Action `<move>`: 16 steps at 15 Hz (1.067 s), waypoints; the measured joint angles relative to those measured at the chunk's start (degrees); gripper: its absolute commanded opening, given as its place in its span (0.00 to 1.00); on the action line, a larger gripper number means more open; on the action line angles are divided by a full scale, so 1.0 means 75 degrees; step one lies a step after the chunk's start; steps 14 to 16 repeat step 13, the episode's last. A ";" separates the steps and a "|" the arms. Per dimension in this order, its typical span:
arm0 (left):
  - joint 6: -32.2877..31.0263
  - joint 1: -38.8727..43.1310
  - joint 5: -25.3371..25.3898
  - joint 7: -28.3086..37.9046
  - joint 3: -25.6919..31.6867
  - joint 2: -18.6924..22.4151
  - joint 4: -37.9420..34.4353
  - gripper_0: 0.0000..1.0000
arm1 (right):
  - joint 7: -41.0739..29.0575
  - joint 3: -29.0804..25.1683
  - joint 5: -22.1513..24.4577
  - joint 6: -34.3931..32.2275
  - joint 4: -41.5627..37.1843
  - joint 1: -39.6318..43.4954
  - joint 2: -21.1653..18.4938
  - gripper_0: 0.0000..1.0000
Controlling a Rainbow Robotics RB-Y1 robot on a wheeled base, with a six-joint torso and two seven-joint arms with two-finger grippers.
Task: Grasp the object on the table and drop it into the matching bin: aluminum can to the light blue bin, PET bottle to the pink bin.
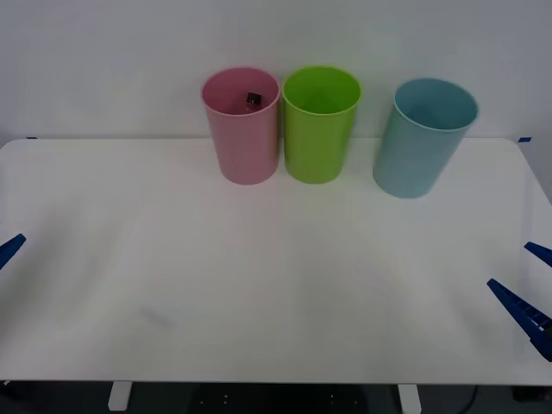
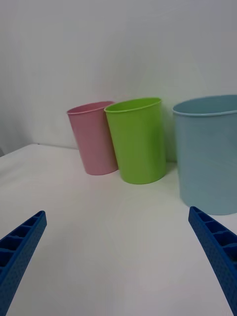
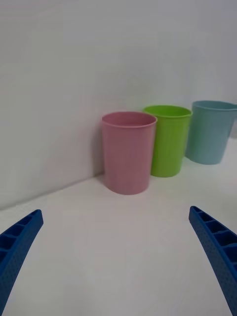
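Both hands, left hand [image 3: 118, 256] and right hand [image 2: 118, 256], sit wide open and empty; PET bottle [image 1: 253, 100] lies inside the pink bin [image 1: 243, 129] far ahead.

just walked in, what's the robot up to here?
Sorting job, and it looks finished. The PET bottle already sits inside the pink bin, at the far side of the table beside the green bin and the light blue bin. Nothing is being held: the left gripper and right gripper are both open, pulled back at the table's left and right edges.
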 measured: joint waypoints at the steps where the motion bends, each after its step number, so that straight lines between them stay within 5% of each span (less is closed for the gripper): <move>1: -0.0040 0.0168 0.0001 -0.0029 0.0017 0.0002 -0.0020 1.00 | 0.0000 0.0000 0.0000 0.0000 0.0000 0.0000 0.0000 1.00; 16: -0.0122 0.0900 -0.0263 -0.0066 -0.0058 0.0003 -0.0212 1.00 | 0.0000 0.0000 0.0000 0.0000 0.0000 0.0000 0.0000 1.00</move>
